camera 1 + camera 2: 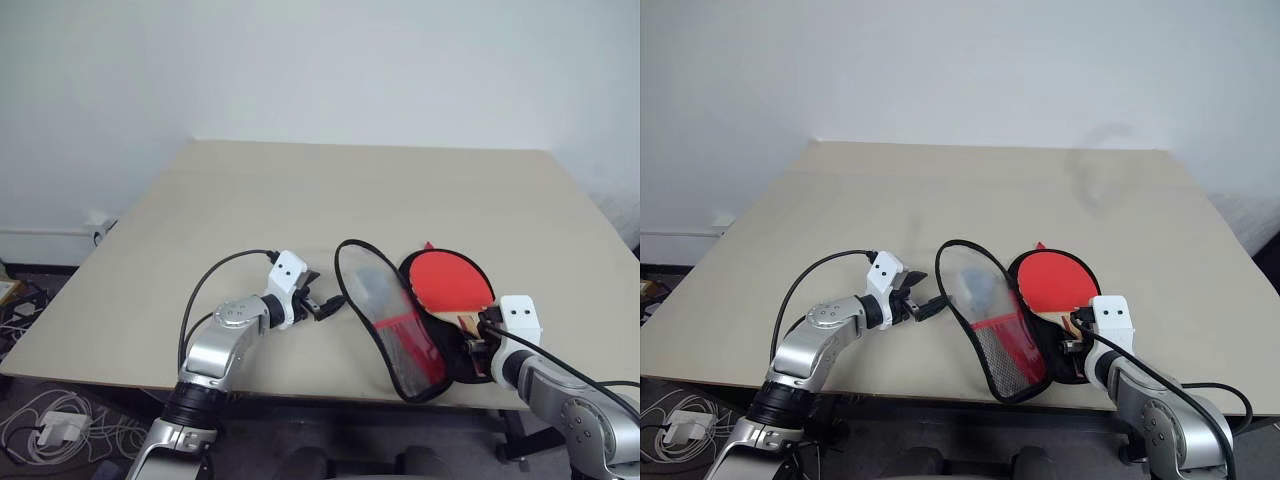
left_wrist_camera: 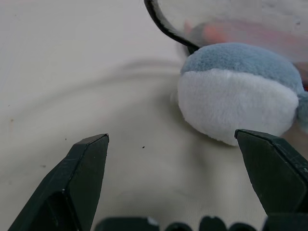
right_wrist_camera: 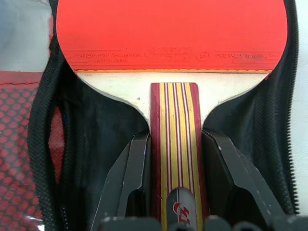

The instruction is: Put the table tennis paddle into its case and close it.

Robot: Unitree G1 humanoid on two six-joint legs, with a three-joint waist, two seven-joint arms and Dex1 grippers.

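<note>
The table tennis paddle (image 1: 452, 280) lies red face up in the open lower half of its case (image 1: 466, 366), near the table's front right edge. In the right wrist view the paddle's striped handle (image 3: 175, 120) sits between the fingers of my right gripper (image 3: 175, 139), which is shut on it, with the case's black lining (image 3: 96, 134) around it. The case's lid (image 1: 385, 315), with clear and red mesh panels and black piping, stands up on edge left of the paddle. Just left of the lid, my left gripper (image 1: 325, 305) is open and holds nothing.
A blue-grey and white plush toy (image 2: 240, 91) lies on the table just beyond my left gripper (image 2: 171, 137), close against the case's black rim (image 2: 163, 26). The beige table (image 1: 300, 190) stretches bare behind and to the left. Its front edge runs close under both arms.
</note>
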